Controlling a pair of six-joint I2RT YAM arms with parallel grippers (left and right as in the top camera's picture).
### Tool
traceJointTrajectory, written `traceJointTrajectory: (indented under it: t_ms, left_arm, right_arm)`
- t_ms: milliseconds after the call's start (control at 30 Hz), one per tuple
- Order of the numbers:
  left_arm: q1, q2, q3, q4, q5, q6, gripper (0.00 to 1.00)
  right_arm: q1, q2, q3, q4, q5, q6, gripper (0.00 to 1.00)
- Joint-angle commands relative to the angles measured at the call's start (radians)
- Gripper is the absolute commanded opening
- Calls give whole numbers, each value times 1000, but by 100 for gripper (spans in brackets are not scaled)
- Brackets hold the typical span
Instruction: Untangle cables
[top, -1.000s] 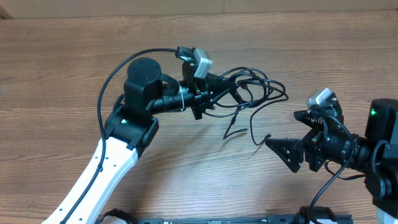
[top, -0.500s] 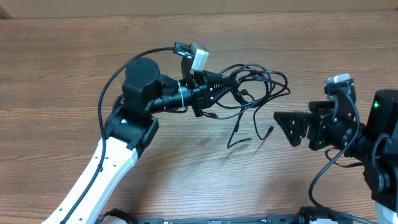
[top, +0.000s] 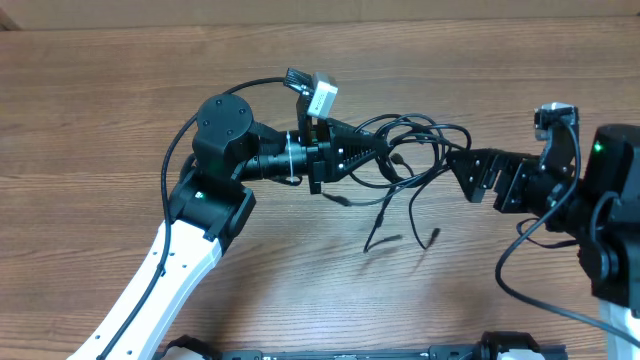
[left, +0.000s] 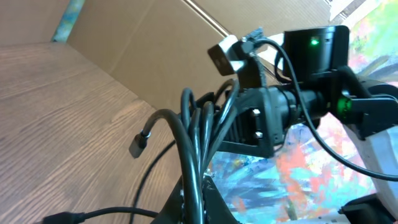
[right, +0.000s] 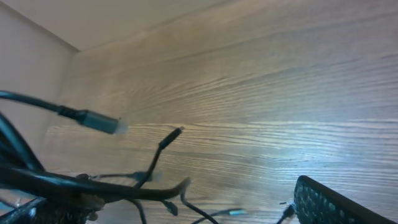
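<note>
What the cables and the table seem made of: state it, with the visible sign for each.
The cables: black rubber or plastic jacket, faint sheen, bending in loose loops. One plug end: greyish, possibly metal; blurred. The table: brown wood grain, matte; real wood or laminate, cannot tell.

The thin black flexible cables (left: 191, 149) carry silver-tipped plug ends (right: 102, 123) against a brown wood-grain tabletop (top: 90, 110); the left arm's broad plastic link (top: 175, 270) is white.
</note>
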Motion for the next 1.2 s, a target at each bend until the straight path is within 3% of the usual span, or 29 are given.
traceJointTrajectory:
  t_ms: [0,233,633,1167]
  left_arm:
    - [10,-1,11,11,34,-11,4]
    - [10,-1,11,11,43,-11,4]
    - [10,-1,11,44,97,-11,4]
    - [10,-1,11,51,108,39,4]
  right_arm:
    - [3,21,3,8,14,18,100]
    - [3,36,3,35,89,18,100]
    - [3,36,3,18,433,52,100]
    - [3,30,3,-1,209,43,100]
